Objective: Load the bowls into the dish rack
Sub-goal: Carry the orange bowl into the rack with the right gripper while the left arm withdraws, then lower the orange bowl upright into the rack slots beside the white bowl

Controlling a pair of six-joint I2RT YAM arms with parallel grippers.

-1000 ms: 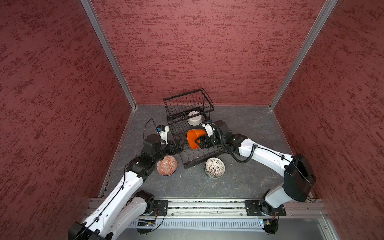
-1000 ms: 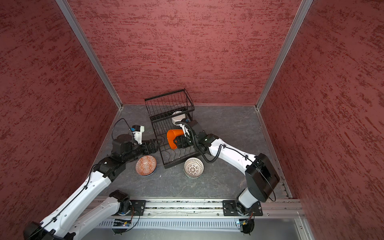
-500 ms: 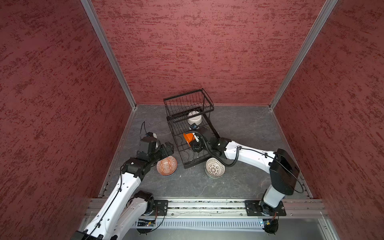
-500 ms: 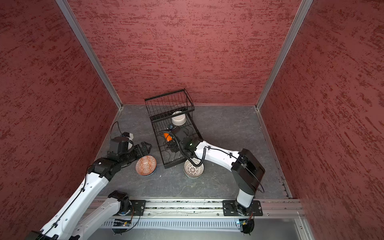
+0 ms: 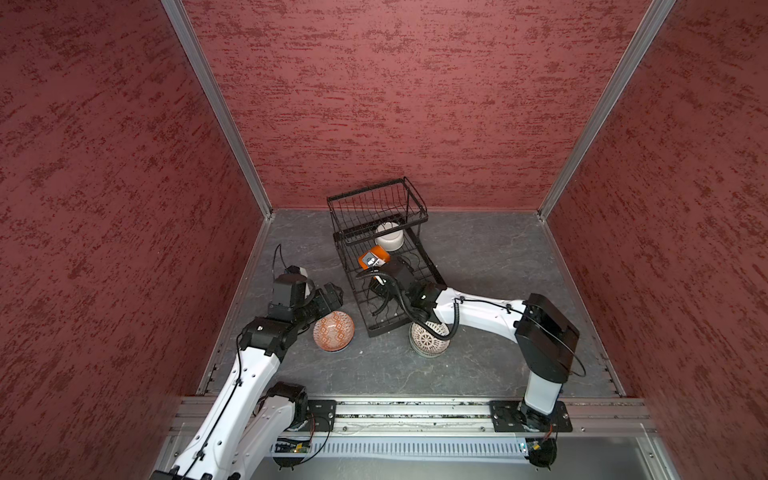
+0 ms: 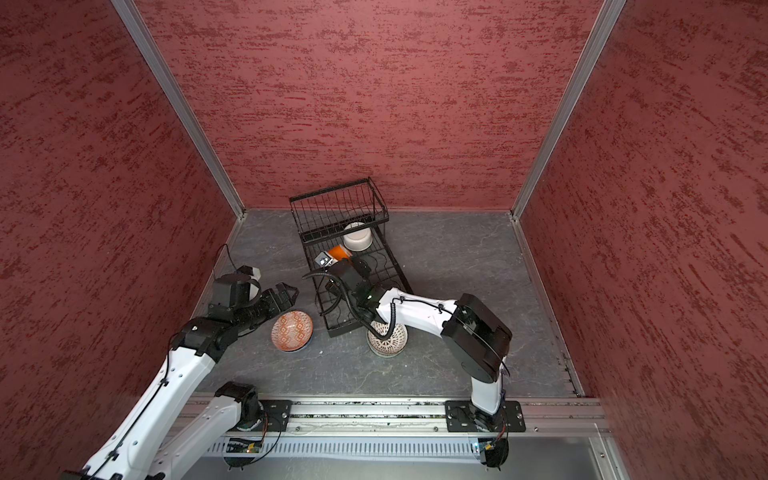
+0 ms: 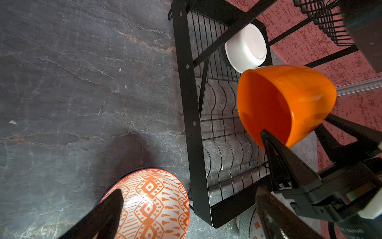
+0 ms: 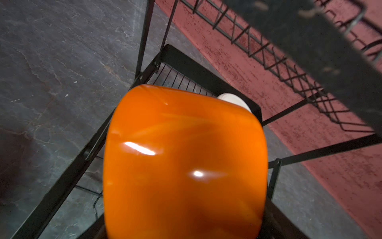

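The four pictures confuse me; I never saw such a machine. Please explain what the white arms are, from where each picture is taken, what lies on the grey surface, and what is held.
These are two robot arms, each ending in a two-finger gripper. Two pictures look down from one camera head above; two come from cameras on the wrists. On the grey table rest a terracotta patterned bowl and a white lattice bowl, both outside the black wire dish rack. A white bowl lies in the rack's base. The right gripper grips an orange bowl around its outside, held tilted above the rack. The left gripper is open and empty, near the terracotta patterned bowl.
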